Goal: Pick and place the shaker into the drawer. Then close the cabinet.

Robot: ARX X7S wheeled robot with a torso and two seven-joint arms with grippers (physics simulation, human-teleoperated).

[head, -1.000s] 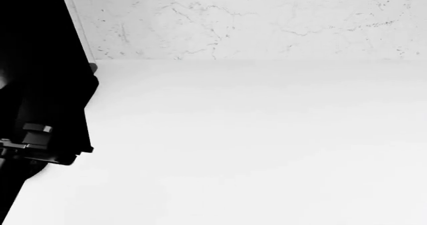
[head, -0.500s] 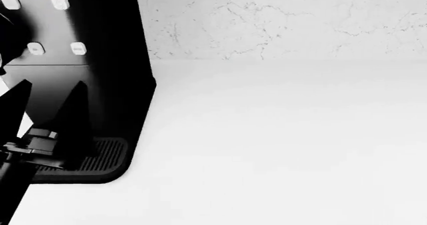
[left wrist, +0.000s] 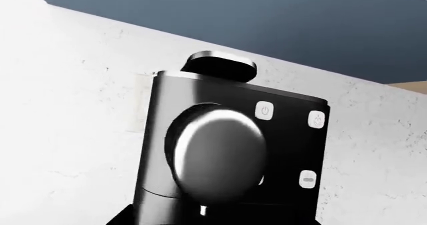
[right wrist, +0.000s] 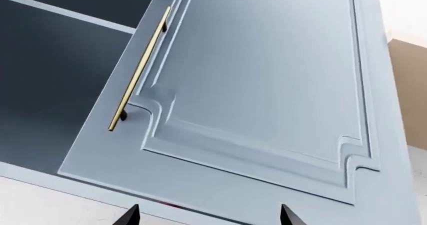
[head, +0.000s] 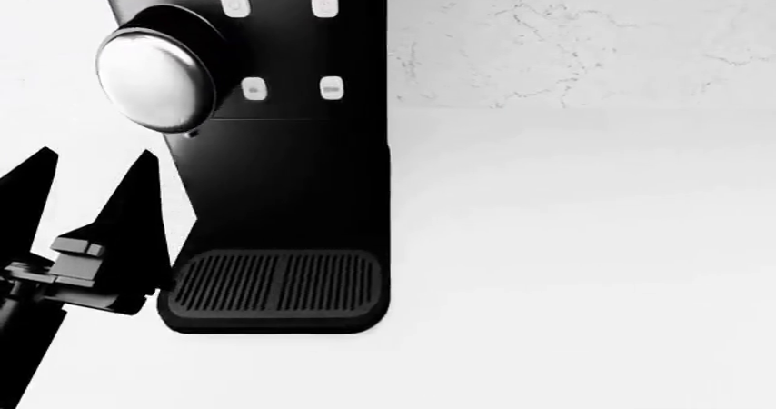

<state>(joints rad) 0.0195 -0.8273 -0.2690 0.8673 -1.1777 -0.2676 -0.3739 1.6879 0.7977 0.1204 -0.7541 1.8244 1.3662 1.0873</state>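
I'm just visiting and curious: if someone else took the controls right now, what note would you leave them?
Left gripper: open, empty, beside the coffee machine on the counter.
Right gripper: only its fingertips show, spread apart, nothing between them, facing a blue cabinet door with a brass handle.
Shaker: not in any view. Drawer: not seen either.
Done: nothing visible yet.
Left: find the shaker, pick it up, put it in the drawer, close the cabinet.

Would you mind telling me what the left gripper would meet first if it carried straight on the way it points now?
Most likely the black coffee machine, probably its rounded metal front; depth is hard to judge.
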